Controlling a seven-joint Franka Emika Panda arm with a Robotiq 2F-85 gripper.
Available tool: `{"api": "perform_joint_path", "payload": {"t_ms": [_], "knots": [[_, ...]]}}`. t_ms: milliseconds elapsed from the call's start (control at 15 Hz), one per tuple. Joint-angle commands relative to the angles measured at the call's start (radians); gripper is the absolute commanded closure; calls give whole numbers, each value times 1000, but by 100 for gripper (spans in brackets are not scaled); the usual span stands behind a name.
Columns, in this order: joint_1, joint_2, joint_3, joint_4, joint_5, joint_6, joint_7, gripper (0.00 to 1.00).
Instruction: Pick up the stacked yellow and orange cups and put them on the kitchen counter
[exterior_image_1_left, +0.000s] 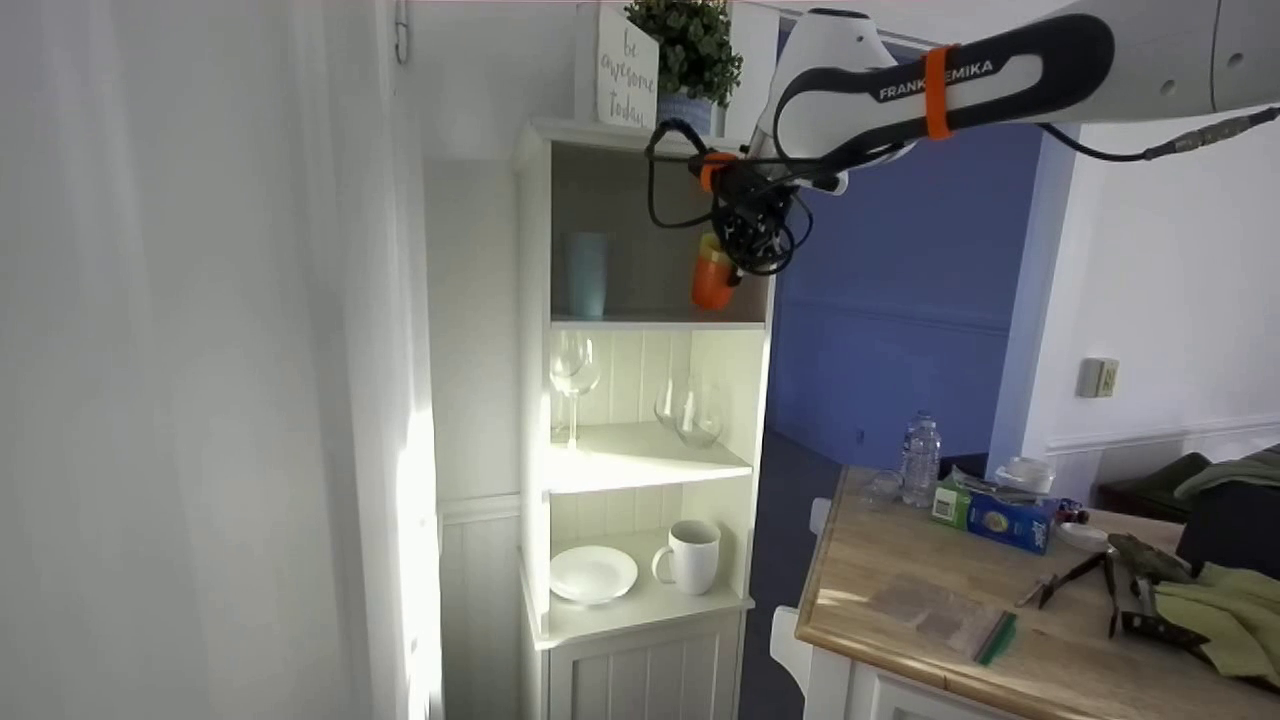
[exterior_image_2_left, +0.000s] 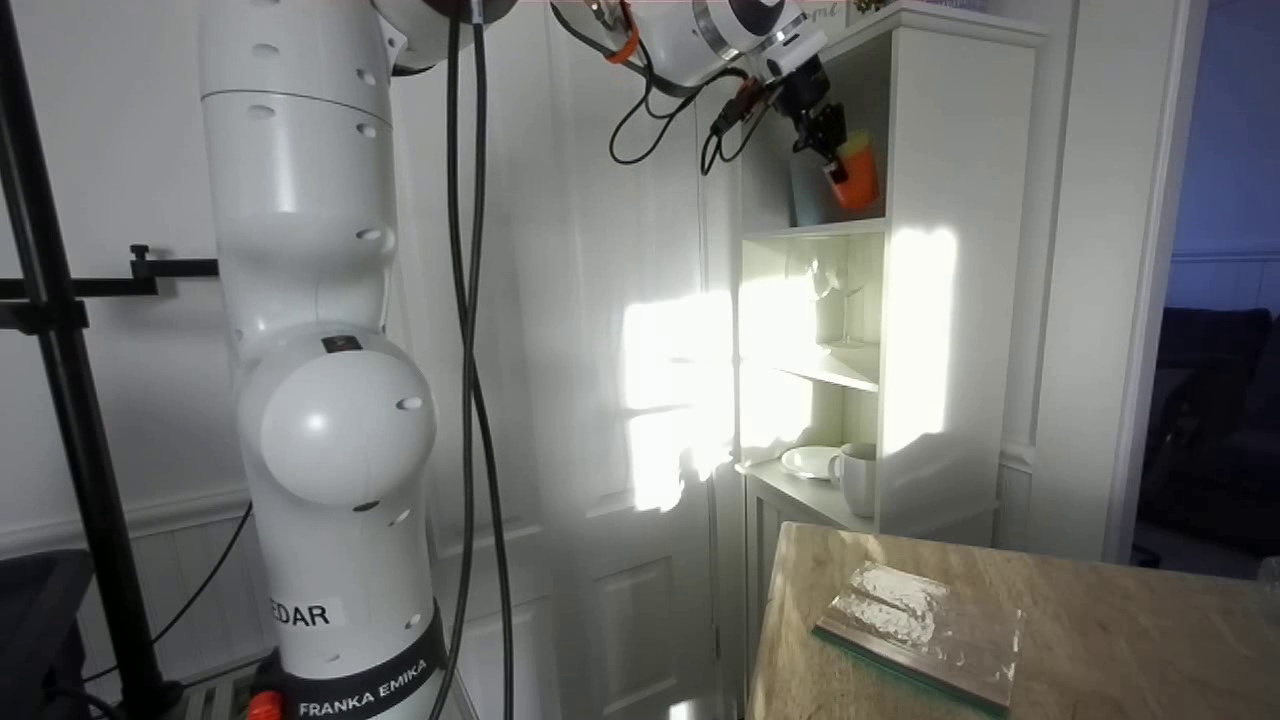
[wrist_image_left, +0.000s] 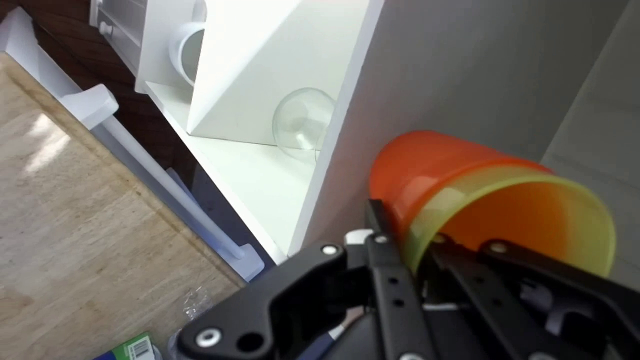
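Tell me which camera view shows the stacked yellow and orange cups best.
The wrist view: the stacked cups appear largest there, both colours and the open mouth showing, though the tool covers part. Both exterior views show the stack small and from the side, the tool overlapping one edge.

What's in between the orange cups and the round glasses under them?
A shelf board: in an exterior view, it runs below the stacked cups and above the round glasses. The wrist view shows it too.
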Motion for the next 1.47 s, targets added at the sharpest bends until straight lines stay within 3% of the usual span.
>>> {"api": "perform_joint_path", "payload": {"t_ms": [0,333,600,933,1400], "knots": [[4,-62,10,6,125,-102,-81,98],[-2,-163,6,40,302,-419,-260,98],[-45,-239,-26,51,326,-583,-384,98],[-93,-342,-129,-70,343,-525,-505,98],[-296,-399,-206,-401,216,-240,-519,98]]}}
